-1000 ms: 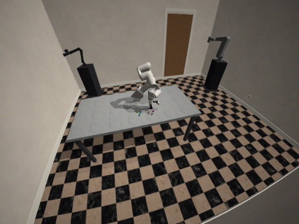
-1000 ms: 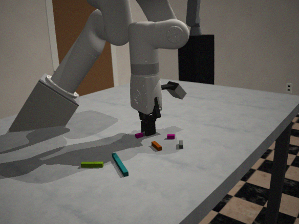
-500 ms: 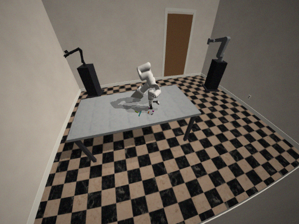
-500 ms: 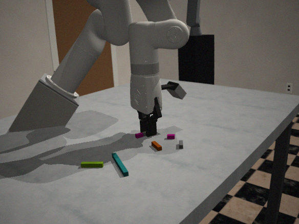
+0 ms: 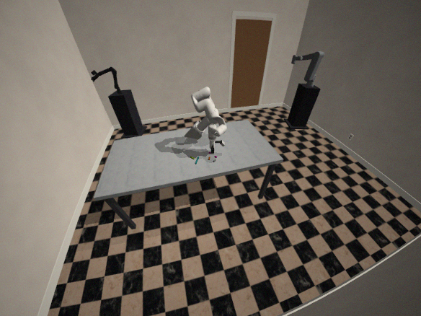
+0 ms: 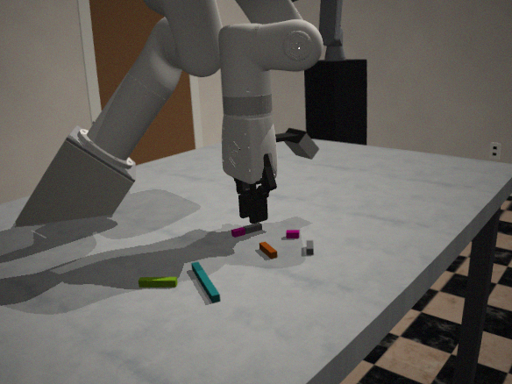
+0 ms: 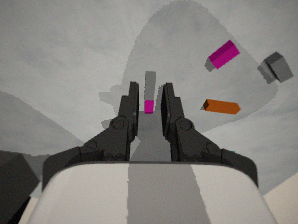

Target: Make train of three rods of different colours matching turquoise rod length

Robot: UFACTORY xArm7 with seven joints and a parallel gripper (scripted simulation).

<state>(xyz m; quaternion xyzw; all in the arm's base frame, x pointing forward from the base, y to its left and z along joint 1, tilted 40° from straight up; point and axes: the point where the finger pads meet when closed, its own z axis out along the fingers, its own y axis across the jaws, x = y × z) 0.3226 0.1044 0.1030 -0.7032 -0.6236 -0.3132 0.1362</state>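
My gripper is open, its fingers a little apart, just above a short line of two rods. A magenta rod and a grey rod lie flat there, end to end; both rest on the table, and the magenta one shows between my fingers in the wrist view. An orange rod lies loose to the right. The turquoise rod and a lime rod lie nearer the front left.
A second magenta rod and a second grey rod lie to the right of the line. The grey table ends at an edge on the right. My arm's base stands at the left.
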